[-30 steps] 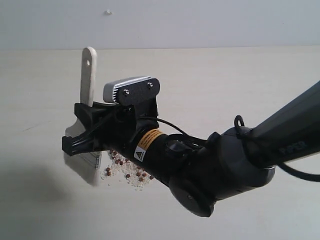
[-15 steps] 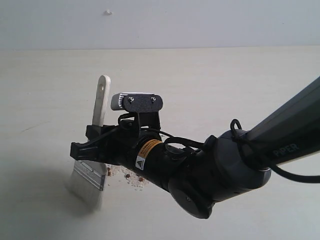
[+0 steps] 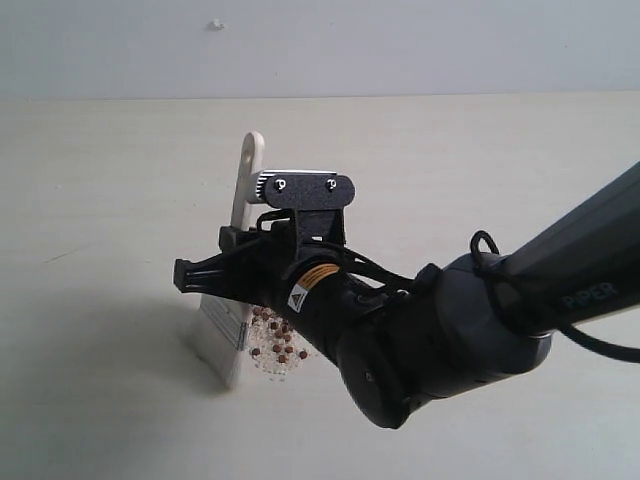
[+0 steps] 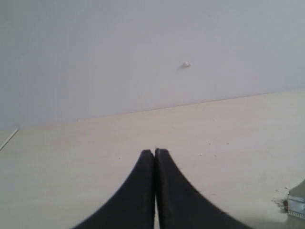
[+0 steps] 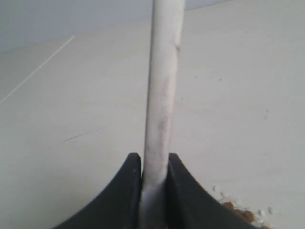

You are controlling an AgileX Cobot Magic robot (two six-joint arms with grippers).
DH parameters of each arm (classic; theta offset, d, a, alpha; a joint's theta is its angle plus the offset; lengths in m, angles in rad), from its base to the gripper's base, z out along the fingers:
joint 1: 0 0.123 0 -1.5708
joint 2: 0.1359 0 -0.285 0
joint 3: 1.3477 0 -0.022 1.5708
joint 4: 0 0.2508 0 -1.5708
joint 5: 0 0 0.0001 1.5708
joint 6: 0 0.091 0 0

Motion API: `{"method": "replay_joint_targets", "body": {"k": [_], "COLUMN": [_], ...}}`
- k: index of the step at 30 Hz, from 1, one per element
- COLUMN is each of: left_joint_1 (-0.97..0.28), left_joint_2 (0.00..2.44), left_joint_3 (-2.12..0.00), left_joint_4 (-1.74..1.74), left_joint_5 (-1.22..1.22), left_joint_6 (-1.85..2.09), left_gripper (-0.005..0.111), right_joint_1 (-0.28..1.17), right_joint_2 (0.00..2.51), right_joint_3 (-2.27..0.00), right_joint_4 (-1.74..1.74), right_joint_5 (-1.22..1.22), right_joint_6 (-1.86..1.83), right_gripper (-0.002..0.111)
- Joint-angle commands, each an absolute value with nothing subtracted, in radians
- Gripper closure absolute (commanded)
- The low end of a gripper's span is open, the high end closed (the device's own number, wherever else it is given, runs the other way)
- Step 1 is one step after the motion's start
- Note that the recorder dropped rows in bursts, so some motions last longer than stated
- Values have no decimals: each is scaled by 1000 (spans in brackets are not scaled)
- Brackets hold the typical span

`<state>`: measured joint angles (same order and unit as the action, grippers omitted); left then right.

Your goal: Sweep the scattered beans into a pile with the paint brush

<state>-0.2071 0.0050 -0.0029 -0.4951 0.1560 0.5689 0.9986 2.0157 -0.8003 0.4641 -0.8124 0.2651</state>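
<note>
A: Where's the brush (image 3: 224, 328)?
B: Upright in your right gripper (image 3: 212, 275), jaws clamped on the wooden handle just above the ferrule. The bristles look to touch the table (image 3: 450, 160), right beside the beans (image 3: 276, 342).
A: And the left gripper (image 4: 155, 153)?
B: Jaws together, holding nothing.
A: How will it handle?
B: The brush looks light. The handle is stiff and the bristles are soft, so they'll likely splay if you press hard. That low grip suits steering the head. The beans are tiny, round and light, so expect rolling past the edges. The crumbs (image 3: 268, 368) probably scatter easier.
A: A pile yet?
B: Loose cluster against the bristles, partly hidden by your arm (image 3: 440, 330).
</note>
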Motion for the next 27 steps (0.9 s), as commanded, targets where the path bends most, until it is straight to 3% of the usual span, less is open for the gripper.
{"method": "replay_joint_targets", "body": {"k": [1, 15, 27], "left_joint_1": [-211, -211, -211], "left_joint_2": [0, 0, 0], "left_joint_3": [0, 0, 0], "left_joint_4": [-497, -497, -497], "left_joint_5": [151, 151, 151], "left_joint_6": [569, 569, 569], "left_gripper": [107, 107, 107], "right_joint_1": [1000, 1000, 982], "right_joint_2": [1989, 1866, 1562], "right_joint_3": [-797, -797, -797], "right_joint_4": [547, 505, -355], "right_joint_5": [-804, -762, -395], "right_joint_6": [165, 95, 62], "right_gripper": [108, 108, 108]}}
